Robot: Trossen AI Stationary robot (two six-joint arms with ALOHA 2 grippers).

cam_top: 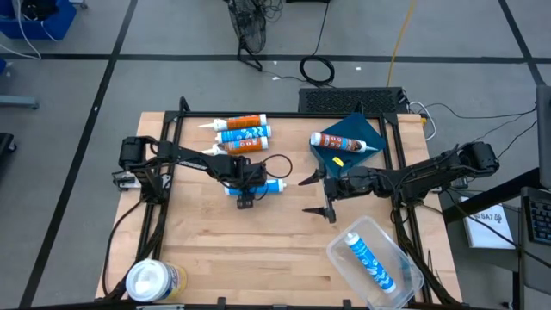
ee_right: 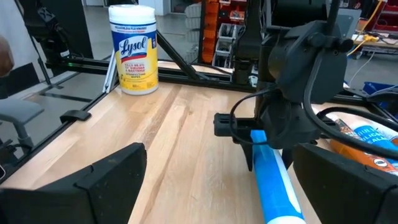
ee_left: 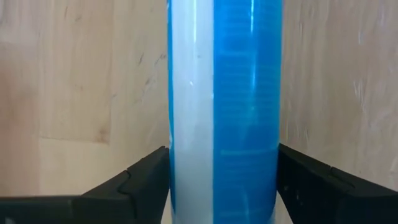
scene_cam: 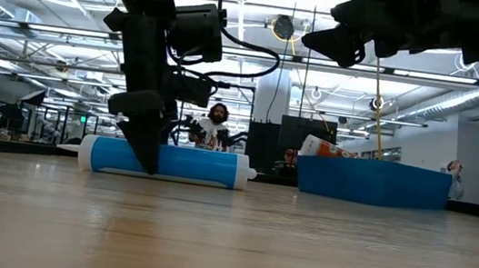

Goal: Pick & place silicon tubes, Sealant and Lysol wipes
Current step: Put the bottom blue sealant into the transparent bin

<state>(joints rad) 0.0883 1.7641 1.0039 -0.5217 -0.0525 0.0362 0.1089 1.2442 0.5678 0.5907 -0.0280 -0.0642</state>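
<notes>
A blue caulk tube (cam_top: 269,185) lies on its side on the wooden table near the middle; it also shows in the low view (scene_cam: 190,165). My left gripper (cam_top: 245,191) stands over it, pointing down, shut on it (ee_left: 222,186). My right gripper (cam_top: 317,196) hangs open and empty above the table, to the right of the tube, its fingers wide apart (ee_right: 230,186). The yellow Lysol wipes canister (cam_top: 155,280) stands upright on its base at the near left corner and shows in the right wrist view (ee_right: 132,50). My left gripper pinches the blue tube's body between its two fingers (ee_left: 140,180), one on each long side (ee_left: 177,180), a little off the tube's middle. The fingers come from above, pointing down, and lie across the tube. The tube lies level on the table.
Three caulk tubes (cam_top: 241,131) lie side by side at the far edge. A blue bin (cam_top: 357,129) at the far right holds a tube (cam_top: 344,142). A clear plastic tub (cam_top: 405,258) at the near right holds a blue tube (cam_top: 370,258). A person (scene_cam: 215,122) is in the room behind.
</notes>
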